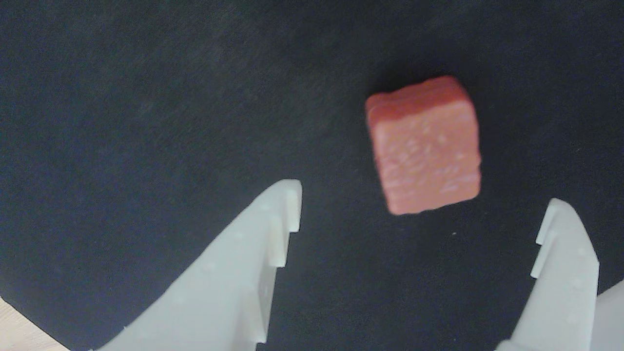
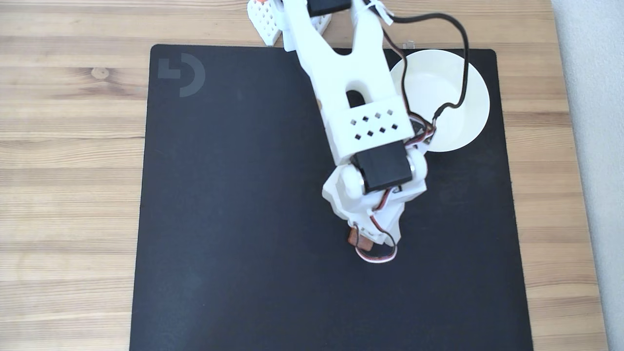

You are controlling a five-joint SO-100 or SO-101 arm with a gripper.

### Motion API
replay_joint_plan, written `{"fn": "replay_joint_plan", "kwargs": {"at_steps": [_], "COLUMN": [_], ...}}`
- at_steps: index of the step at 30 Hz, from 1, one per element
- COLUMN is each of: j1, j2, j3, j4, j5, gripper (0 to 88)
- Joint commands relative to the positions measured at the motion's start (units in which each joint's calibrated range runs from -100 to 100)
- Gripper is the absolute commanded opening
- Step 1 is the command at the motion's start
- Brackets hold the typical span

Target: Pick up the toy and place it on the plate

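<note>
Surface: wooden table with light planks, and we've got a big black mat laid over most of it, faint logo in its upper left corner in the fixed view.
Mat up close: in the wrist view the mat is a dark felt-looking sheet, with a sliver of pale wood at the bottom left corner.
Arm: white printed arm reaching down from the top edge of the fixed view, black servo near the wrist, red, white and black wires looping off it.
Gripper: we see the gripper spread wide apart in the wrist view, 2 white fingers coming up from the bottom edge, nothing between the tips but mat. It's not touching anything.
Toy: reddish-brown squarish toy with a grainy top, lying flat on the mat just above the gap between the fingers, about midway between them in the wrist view. A bit blurry, so we can't read the surface detail.
Toy from above: in the fixed view we only catch a small brown bit of the toy poking out at the left side of the wrist, the rest is hidden under the arm.
Plate: round white plate near the mat's upper right corner in the fixed view, partly covered by the arm and a black cable, well apart from the toy.
Right edge: grey strip beside the table, can't tell what it is.
</note>
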Motion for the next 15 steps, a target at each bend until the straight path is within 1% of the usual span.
{"fn": "replay_joint_plan", "kwargs": {"at_steps": [1, 4, 15], "j1": [0.43, 1.60, 1.85], "j2": [-0.34, -0.34, -0.34], "j3": [-2.09, -1.91, -1.91], "j4": [1.22, 1.22, 0.63], "j5": [0.75, 1.12, 1.12], "gripper": [32.7, 32.7, 32.7]}}
